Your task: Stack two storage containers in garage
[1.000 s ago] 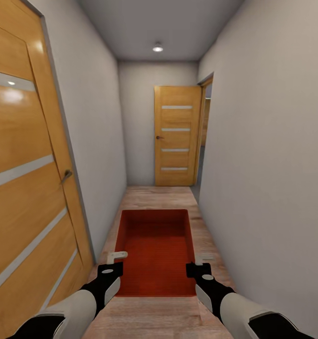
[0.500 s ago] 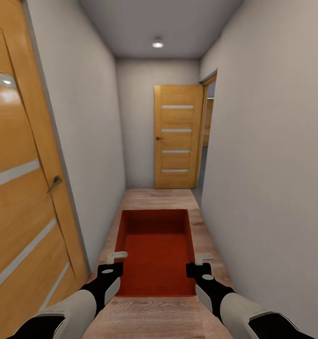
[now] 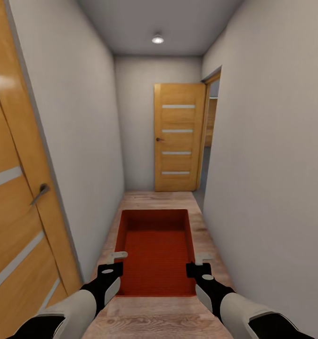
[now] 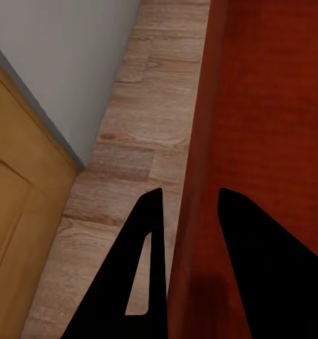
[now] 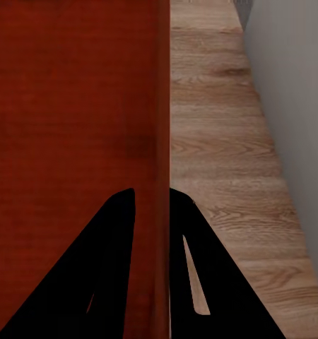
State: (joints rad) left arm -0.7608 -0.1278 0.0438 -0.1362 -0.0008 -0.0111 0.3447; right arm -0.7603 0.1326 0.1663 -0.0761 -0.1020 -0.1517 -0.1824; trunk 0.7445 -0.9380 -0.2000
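A: Storage container (image 3: 155, 252), orange-red, open top up, hangs between the 2 grippers; its long axis runs straight away from them, toward the slatted door (image 3: 176, 137) at the corridor's end.

B: How is it held?

A: The left gripper (image 3: 112, 260) pinches the wall on its own side, and the right gripper (image 3: 199, 260) pinches the opposite wall, each near the container's close end.

B: Jaws wide?

A: Barely parted. In the left wrist view the fingers (image 4: 141, 275) straddle the rim, 1 inside, 1 outside, and the right wrist view shows the right gripper's fingers (image 5: 191, 268) gripping the same way.

B: Below it?

A: Wood-plank floor (image 3: 151, 318). A second orange door (image 3: 15, 188) stands just outside the left gripper.
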